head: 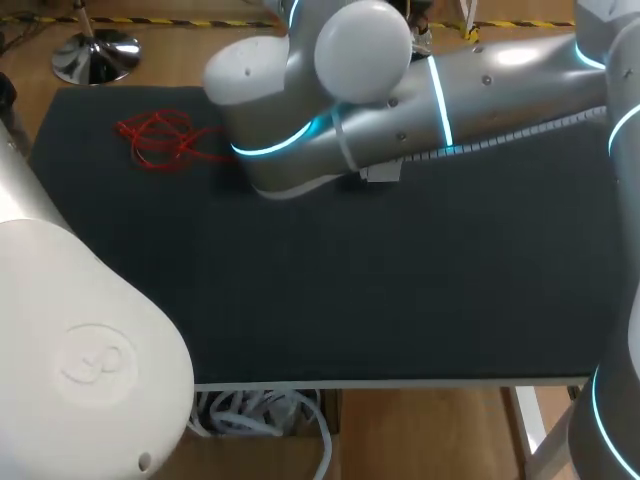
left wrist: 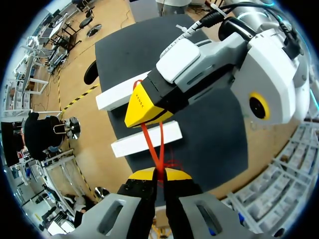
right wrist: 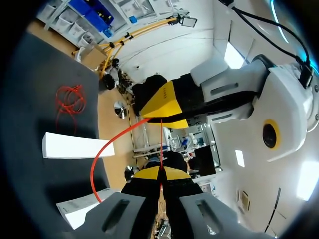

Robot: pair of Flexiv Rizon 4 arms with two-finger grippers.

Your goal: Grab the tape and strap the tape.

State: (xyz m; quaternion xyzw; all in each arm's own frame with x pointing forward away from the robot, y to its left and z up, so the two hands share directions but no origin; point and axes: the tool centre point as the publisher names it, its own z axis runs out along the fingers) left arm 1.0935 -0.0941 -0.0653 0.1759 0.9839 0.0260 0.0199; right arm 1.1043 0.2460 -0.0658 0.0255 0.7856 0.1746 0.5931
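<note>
The tape is a thin red strap stretched between my two grippers, which point crosswise to each other above the black mat. My left gripper is shut on the strap, and so is my right gripper. In the left wrist view the right gripper sits just ahead, holding the strap's other end. In the right wrist view a slack loop of strap hangs from the left gripper. A tangled red pile of strap lies at the mat's far left. The arms hide both grippers in the head view.
Two white rectangular blocks lie side by side on the mat below the grippers. My right arm crosses the mat's far side, and my left arm fills the near left corner. The mat's front edge is close.
</note>
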